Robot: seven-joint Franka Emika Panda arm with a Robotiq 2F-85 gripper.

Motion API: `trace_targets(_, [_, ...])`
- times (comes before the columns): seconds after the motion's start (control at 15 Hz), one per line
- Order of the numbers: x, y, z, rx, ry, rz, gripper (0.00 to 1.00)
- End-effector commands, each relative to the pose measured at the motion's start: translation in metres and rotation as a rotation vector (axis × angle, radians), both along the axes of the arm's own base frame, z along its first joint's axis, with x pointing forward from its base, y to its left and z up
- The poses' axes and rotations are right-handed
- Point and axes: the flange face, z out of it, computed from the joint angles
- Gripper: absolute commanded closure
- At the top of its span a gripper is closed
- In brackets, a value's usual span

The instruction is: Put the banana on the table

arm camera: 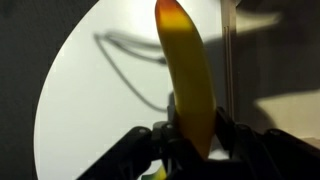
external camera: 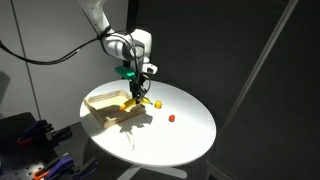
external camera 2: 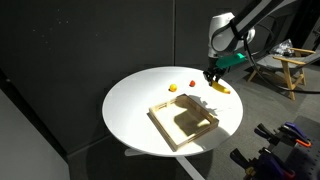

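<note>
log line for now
gripper: shut on small curved yellow banana | banana: beside square light-wood tray, over round white table | not yet released

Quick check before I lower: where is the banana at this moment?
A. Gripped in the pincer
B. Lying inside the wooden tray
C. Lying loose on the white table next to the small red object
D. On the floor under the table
A: in the wrist view the banana stands clamped between the two sides of the pincer, and in both exterior views it sits at the pincer's tip.
</note>
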Motion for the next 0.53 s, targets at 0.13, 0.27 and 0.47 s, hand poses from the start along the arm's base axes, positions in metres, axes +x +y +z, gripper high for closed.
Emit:
trace_targets(0.13, [0.008,-0.020,-0.023,0.016,-0.010,0.010,0.84])
trace_targets(0.27, [0.011,-0.023,-0.034,0.018,-0.010,0.014,0.84])
trace_targets(0.47, [0.014,-0.026,-0.046,0.017,-0.011,0.018,0.84])
